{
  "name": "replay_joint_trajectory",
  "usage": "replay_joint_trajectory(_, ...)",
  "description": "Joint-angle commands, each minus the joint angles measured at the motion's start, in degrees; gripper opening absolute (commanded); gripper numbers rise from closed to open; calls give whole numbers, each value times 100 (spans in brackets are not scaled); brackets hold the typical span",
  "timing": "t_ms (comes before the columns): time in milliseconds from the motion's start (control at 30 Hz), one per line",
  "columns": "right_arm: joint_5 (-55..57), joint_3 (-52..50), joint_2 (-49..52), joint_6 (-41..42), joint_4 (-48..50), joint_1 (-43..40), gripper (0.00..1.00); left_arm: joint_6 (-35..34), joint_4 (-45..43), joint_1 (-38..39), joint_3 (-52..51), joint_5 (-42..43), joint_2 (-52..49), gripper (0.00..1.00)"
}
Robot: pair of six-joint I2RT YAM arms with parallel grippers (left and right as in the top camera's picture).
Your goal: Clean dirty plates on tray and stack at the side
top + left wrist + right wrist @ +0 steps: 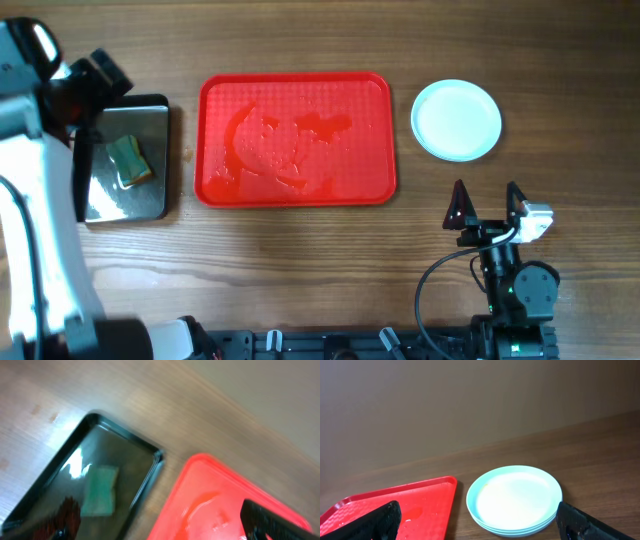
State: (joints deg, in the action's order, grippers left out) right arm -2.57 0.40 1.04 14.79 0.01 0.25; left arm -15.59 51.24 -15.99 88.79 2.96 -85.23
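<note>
The plates (457, 120) are stacked on the table to the right of the tray, three pale mint plates with a clean whitish top; they also show in the right wrist view (515, 497). The red tray (365, 100) lies in the middle with no plates on it, only wet smears and streaks. It also shows in the right wrist view (425, 495) and, blurred, in the left wrist view (210, 485). My left gripper (92, 88) is over the far left, above the black pan; it is open and empty (167, 525). My right gripper (487, 205) is open and empty (480, 530), in front of the plates.
A black glossy pan (160, 205) sits left of the tray and holds a green sponge (130, 160). Both also show in the left wrist view, the pan's rim (127, 437) and the sponge (100, 491). The wooden table extends around them.
</note>
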Motion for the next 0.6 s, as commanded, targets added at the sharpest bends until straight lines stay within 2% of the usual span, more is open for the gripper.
replay_joint_trajectory(0,-90,-11,-76,-111,11,22,100,-4,-1246,505,-1458,-83,1300,100)
replay_joint_trajectory(133,-90,-11,-76,-109,11,22,100,15,-3309,636,-4350,372,3379,100)
replay_joint_trajectory(233,-90,-11,-76,-109,11,22,100,15,-4310,636,-6188,586,5097,100)
replay_joint_trajectory(300,-90,-11,-76,-109,9,22,100,17,-4562,638,-6983,664,6151,100)
replay_joint_trajectory(400,-92,-11,-76,-111,11,22,99,212,-4592,675,-7659,656,7193,100)
replay_joint_trajectory(567,-92,-11,-76,-109,9,22,100,645,-4677,688,-8330,472,8015,100)
